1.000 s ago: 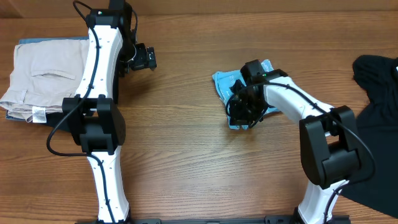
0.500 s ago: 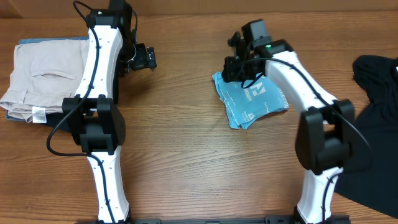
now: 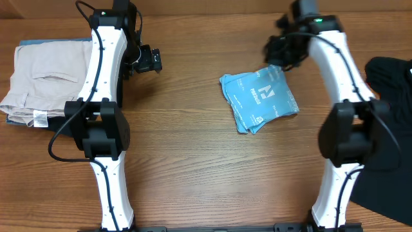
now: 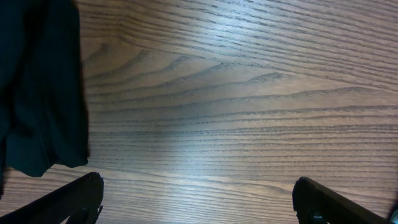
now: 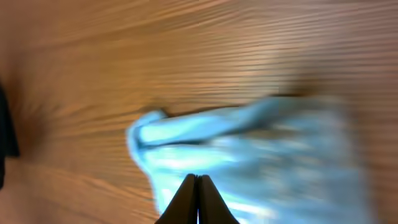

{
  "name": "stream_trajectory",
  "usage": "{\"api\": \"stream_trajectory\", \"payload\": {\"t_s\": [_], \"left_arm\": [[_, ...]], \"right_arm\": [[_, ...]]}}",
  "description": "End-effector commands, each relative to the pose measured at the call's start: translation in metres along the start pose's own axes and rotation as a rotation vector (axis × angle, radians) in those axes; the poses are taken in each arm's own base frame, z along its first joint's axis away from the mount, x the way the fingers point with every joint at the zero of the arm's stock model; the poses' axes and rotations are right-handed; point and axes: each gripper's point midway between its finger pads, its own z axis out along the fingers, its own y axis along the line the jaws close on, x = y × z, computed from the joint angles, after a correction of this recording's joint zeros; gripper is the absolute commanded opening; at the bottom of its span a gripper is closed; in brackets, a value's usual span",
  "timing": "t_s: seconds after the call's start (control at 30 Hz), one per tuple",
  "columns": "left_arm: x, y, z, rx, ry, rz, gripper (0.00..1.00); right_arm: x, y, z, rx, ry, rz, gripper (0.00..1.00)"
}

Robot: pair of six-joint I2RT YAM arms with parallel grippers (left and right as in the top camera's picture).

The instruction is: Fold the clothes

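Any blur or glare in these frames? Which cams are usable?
Right wrist: heavy motion blur, the T-shirt smeared, only the right hand fairly crisp. Left wrist: sharp wood grain, pale glare patch on the table. Overhead: sharp and evenly lit, T-shirt logo visible.

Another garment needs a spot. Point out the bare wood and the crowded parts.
Bare wood lies between the left arm and the folded T-shirt, and along the front between both arm bases. Crowded: the left edge, under beige trousers, and the right edge, where a black garment lies beside the right arm.
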Motion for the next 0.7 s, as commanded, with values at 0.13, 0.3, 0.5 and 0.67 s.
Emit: {"api": "stream_trajectory", "payload": {"t_s": [0.13, 0.3, 0.5, 0.67], "left_arm": [[-0.006, -0.002, -0.016, 0.006, -0.047, 0.019, 1.0], [-0.006, -0.002, -0.016, 0.006, -0.047, 0.019, 1.0], [-0.006, -0.002, -0.016, 0.006, -0.047, 0.019, 1.0], [-0.006, -0.002, -0.016, 0.006, -0.047, 0.019, 1.0]], "right_arm": [[0.0, -0.065, 0.022, 0.066, 0.022, 0.101, 0.04], [0.009, -0.072, 0.071, 0.054, 0.034, 0.08, 0.04], [-0.028, -0.055, 0.034, 0.034, -0.084, 0.042, 0.04], [-0.027, -0.024, -0.045, 0.034, -0.091, 0.042, 0.04]]}}
